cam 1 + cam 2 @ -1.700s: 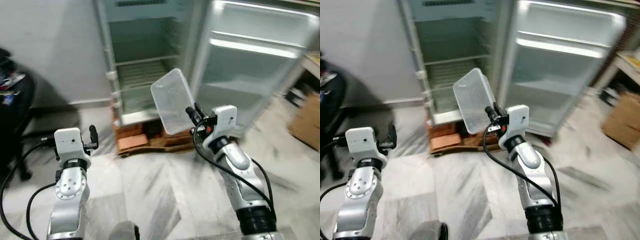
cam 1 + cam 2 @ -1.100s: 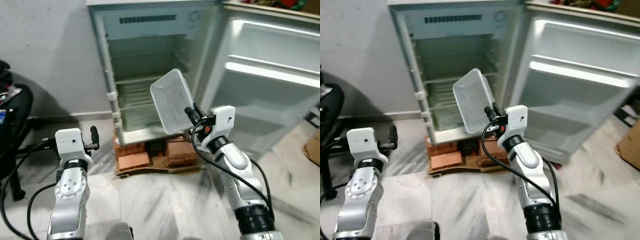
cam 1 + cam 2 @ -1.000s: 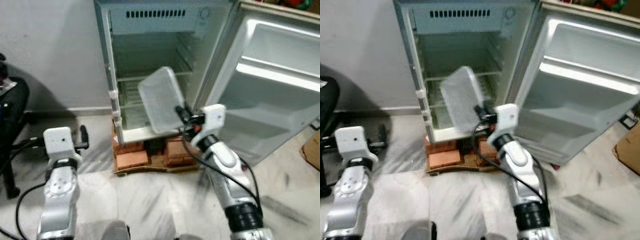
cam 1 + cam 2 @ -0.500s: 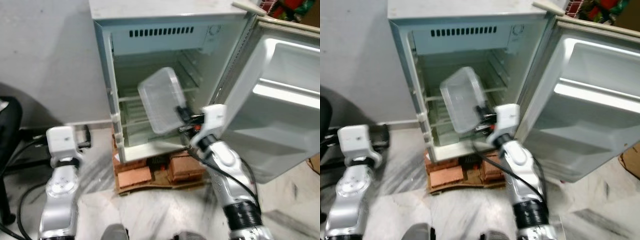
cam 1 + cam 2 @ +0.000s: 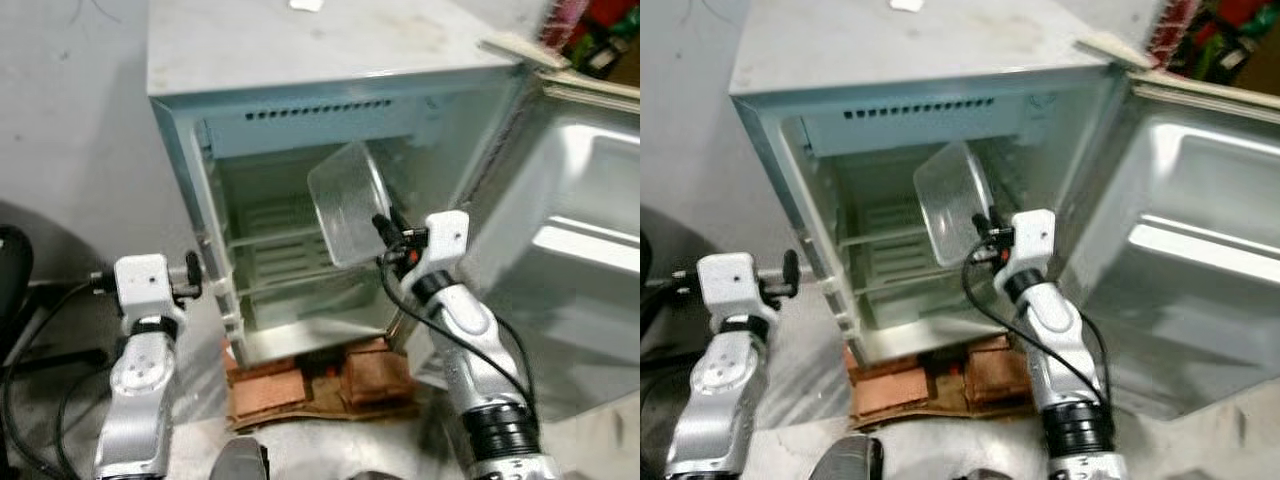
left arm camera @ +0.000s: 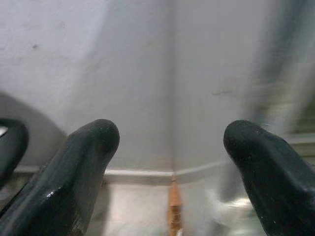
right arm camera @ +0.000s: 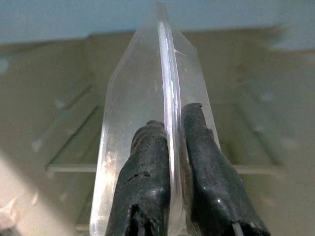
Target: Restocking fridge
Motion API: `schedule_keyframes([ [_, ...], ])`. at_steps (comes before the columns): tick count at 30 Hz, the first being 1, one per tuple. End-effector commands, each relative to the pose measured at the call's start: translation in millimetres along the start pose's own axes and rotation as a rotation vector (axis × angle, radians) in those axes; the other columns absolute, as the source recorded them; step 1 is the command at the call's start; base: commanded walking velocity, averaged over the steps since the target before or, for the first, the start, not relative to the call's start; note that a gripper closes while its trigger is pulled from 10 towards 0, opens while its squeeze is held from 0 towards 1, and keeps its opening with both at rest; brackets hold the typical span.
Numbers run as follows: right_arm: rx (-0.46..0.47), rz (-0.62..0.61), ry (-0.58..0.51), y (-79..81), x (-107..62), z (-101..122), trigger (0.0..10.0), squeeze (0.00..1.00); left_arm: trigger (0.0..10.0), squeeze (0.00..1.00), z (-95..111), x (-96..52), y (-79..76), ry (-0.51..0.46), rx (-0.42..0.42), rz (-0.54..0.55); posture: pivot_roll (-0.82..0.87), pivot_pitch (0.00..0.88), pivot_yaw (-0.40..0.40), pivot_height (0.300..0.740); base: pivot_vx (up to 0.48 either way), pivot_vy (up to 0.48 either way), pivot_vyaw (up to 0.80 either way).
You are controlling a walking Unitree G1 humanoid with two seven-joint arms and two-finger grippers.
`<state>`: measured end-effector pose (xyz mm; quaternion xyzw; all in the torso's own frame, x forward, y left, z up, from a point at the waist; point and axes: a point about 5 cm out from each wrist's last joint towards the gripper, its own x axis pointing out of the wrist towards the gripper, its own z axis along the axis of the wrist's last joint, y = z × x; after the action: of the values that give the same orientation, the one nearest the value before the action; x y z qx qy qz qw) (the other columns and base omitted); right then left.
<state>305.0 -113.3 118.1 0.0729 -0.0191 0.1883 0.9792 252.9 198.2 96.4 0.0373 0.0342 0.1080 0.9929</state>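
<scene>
A small white fridge (image 5: pixel 300 60) stands open before me, its door (image 5: pixel 580 250) swung out to the right. Its wire shelves (image 5: pixel 275 235) are bare. My right gripper (image 5: pixel 386 225) is shut on the rim of a clear plastic container (image 5: pixel 348 200), tilted up on edge at the mouth of the fridge. In the right wrist view the fingers (image 7: pixel 147 162) pinch the container's rim (image 7: pixel 165 64) with the shelves behind. My left gripper (image 5: pixel 192 272) hovers at the fridge's left edge; in the left wrist view its fingers (image 6: pixel 88 162) stand apart with nothing between them.
The fridge rests on bricks and cardboard (image 5: pixel 320 385) on a marble floor. A grey wall (image 5: pixel 70 120) runs behind on the left, with a dark chair (image 5: pixel 10 270) at the far left. Door racks (image 5: pixel 1200 250) hold nothing.
The view has come closer to the fridge and risen. My right gripper has carried the container up to the fridge opening. The left gripper stays open.
</scene>
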Motion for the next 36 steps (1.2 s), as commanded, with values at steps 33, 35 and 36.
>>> schedule_keyframes([
  [33, 0.145, -0.008, 0.174, 5.9, 32.9, -31, 10.0, 0.00, 10.0, 0.00, 2, -30.9, 10.5, 0.113, 0.014, 0.037, 0.28, 0.207, -0.093, 0.740, 0.000, 0.000, 0.29],
  [35, 0.186, -0.034, 0.187, 5.7, 51.1, -27, 10.0, 0.00, 10.0, 0.00, 6, -42.6, 15.6, 0.101, 0.082, 0.023, 0.33, 0.247, -0.104, 0.740, 0.000, 0.000, 0.00],
  [36, 0.186, -0.034, 0.187, 5.7, 51.1, -27, 10.0, 0.00, 10.0, 0.00, 6, -42.6, 15.6, 0.101, 0.082, 0.023, 0.33, 0.247, -0.104, 0.740, 0.000, 0.000, 0.00],
])
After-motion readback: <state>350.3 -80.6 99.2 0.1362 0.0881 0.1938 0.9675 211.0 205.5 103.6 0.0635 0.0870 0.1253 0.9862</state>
